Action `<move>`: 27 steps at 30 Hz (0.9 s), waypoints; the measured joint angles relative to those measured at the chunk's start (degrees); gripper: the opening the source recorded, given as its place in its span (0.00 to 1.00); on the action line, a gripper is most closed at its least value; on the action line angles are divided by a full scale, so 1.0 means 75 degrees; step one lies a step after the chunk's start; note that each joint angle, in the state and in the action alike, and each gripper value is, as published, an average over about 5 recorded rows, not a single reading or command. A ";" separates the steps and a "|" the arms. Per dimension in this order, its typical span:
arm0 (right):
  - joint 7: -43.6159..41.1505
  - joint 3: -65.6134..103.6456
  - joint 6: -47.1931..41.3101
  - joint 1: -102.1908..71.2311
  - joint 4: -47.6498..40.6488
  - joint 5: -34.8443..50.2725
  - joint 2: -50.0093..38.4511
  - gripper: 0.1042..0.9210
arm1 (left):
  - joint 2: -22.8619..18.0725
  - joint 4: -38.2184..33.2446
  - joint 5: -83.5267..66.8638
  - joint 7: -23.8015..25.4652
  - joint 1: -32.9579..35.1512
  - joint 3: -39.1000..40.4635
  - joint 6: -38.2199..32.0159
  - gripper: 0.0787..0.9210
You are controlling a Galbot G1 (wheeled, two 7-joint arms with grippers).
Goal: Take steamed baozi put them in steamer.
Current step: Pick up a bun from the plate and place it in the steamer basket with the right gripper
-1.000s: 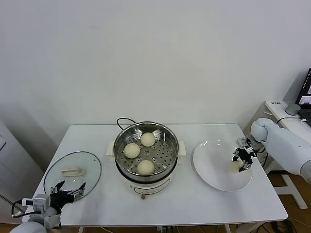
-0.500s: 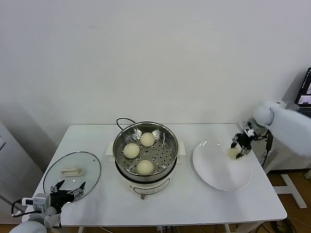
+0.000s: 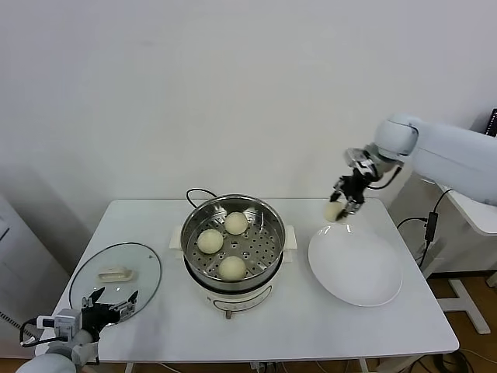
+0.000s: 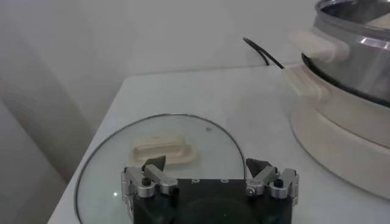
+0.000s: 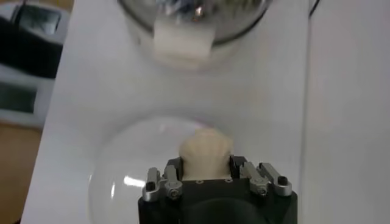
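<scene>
— Left gripper (image 3: 111, 305) parked low by the glass lid (image 3: 116, 276), jaws spread. Three buns already in the steamer (image 3: 233, 233).
— Fourth baozi (image 3: 334, 210) pinched in the right gripper (image 3: 344, 200), above the plate (image 3: 356, 264) — carry step. Next: clear the rim, lower into the free patch.
</scene>
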 measured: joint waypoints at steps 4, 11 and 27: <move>0.0211 -0.0232 -0.0390 0.0335 0.0250 0.0527 0.0395 0.46 | 0.0017 0.0004 0.0000 0.0000 0.0003 -0.0005 -0.0017 0.88; 0.0674 -0.0461 -0.1005 0.0612 0.0688 0.1194 0.1029 0.46 | 0.0028 0.0033 -0.0003 0.0006 0.0005 -0.0006 -0.0052 0.88; 0.1986 -0.0578 -0.2246 0.0295 0.1424 0.1860 0.2008 0.46 | -0.0039 0.0024 -0.0002 0.0001 0.0023 -0.0056 -0.0047 0.88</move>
